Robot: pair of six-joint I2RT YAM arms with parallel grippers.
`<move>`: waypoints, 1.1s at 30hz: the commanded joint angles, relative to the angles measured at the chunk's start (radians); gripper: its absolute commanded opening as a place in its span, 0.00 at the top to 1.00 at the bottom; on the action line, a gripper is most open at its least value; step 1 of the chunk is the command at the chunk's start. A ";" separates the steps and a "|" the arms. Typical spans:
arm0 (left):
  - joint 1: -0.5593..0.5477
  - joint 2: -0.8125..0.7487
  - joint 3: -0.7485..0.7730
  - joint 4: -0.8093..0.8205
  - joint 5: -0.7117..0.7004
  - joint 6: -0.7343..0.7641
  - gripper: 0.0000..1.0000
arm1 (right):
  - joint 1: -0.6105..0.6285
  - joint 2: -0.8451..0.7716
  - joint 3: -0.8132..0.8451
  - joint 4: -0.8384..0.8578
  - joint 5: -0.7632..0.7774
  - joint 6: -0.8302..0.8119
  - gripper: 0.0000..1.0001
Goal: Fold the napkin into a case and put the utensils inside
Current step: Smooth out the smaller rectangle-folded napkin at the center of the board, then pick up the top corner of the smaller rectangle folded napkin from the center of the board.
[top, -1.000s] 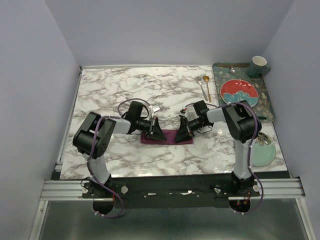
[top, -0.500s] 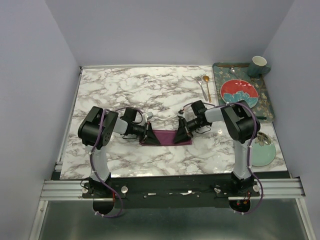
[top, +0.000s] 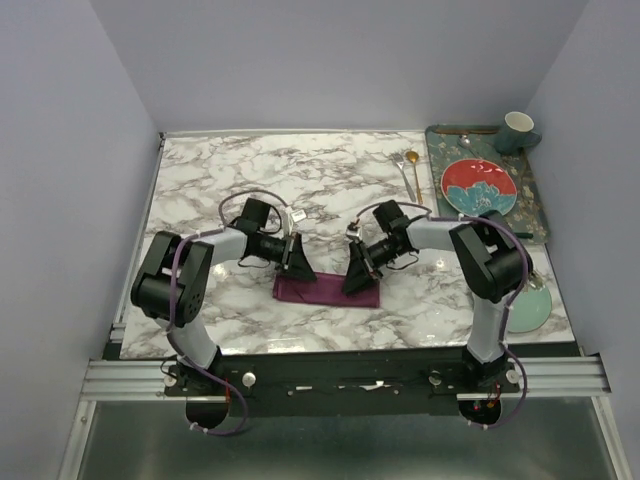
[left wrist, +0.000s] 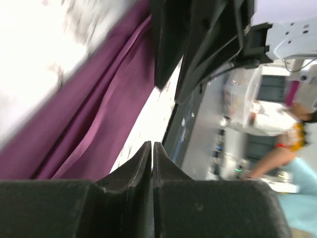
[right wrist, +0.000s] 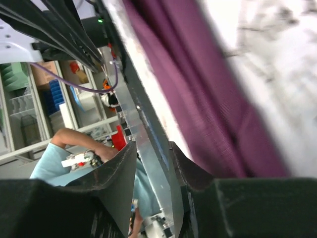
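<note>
Napkin [top: 326,291] slid nearer, flanked by left pincer [top: 300,268], right pincer [top: 355,279]; utensils [top: 411,158] beyond.

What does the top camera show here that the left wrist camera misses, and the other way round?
Top camera only: the fork and spoon lying toward the far right of the marble table, away from the napkin, the tray with its red plate, and both arms whole. Left wrist only: the left tool with its tips almost touching and nothing between them, the napkin's layered folds up close, and a person beyond the table. Both: the purple napkin folded into a strip, with the right tool at its other end.
</note>
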 commanded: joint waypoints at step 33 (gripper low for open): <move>-0.443 0.108 0.416 -0.299 -0.537 0.945 0.54 | -0.203 -0.084 0.028 -0.281 0.217 -0.211 0.55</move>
